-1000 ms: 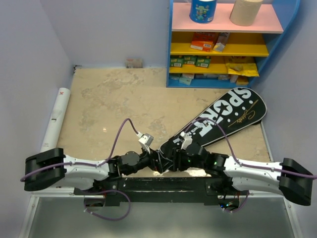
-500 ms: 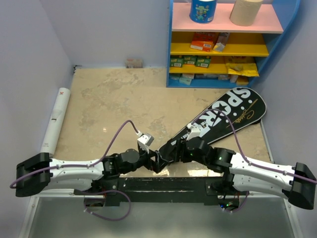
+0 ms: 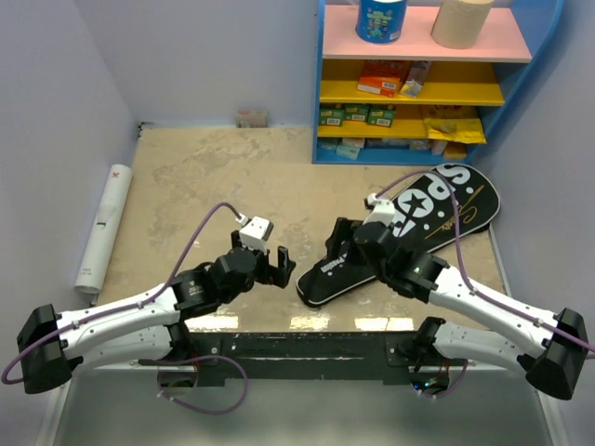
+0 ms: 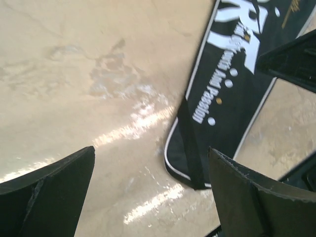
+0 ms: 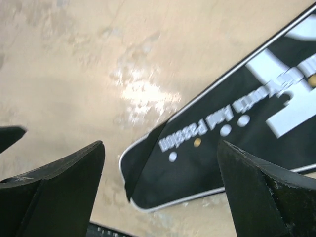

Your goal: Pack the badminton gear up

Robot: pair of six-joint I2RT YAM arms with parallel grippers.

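Note:
The black racket-shaped bag [image 3: 423,223] lettered SPORT lies flat and diagonal on the beige table, its narrow end [image 3: 316,283] toward the arms. My left gripper [image 3: 274,268] hovers open just left of that narrow end, nothing between its fingers; its wrist view shows the bag's end [image 4: 217,113] ahead on the right of the left gripper [image 4: 153,197]. My right gripper [image 3: 342,243] hangs open above the narrow part of the bag, and the bag [image 5: 222,143] lies below the right gripper [image 5: 160,190], untouched. A long white tube [image 3: 102,232] lies along the left wall.
A blue shelf unit [image 3: 535,56] with pink and yellow boards stands at the back right, holding boxes, a blue-wrapped roll [image 3: 381,20] and a beige roll [image 3: 462,22]. A small box [image 3: 251,118] sits against the back wall. Walls close in left and right.
Both grippers have pulled away from the bag's narrow end and swung out over the table. The right gripper's jaws have opened wide. The bag stays where it was.

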